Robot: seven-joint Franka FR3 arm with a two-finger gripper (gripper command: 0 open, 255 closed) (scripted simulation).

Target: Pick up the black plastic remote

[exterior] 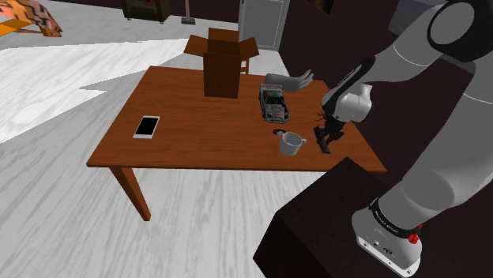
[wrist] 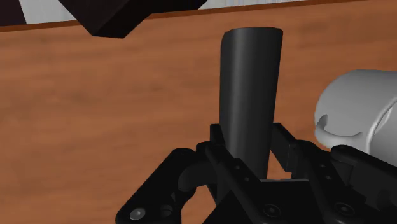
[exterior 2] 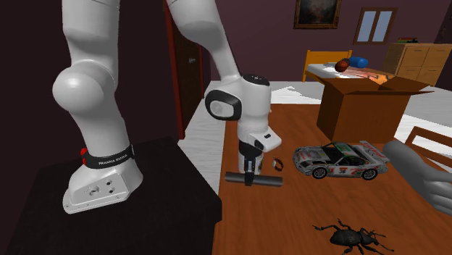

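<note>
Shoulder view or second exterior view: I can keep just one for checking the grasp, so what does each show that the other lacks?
The shoulder view adds the white phone near the far end of the table, and the table's legs. The second exterior view adds the black remote seen plainly as a bar clasped crosswise in the hand, plus a framed picture and a window on the back wall. Both share the toy car, the cardboard box and the arm.

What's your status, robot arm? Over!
Gripper shut on black remote. Remote near edge of table. White mug close beside.
</note>
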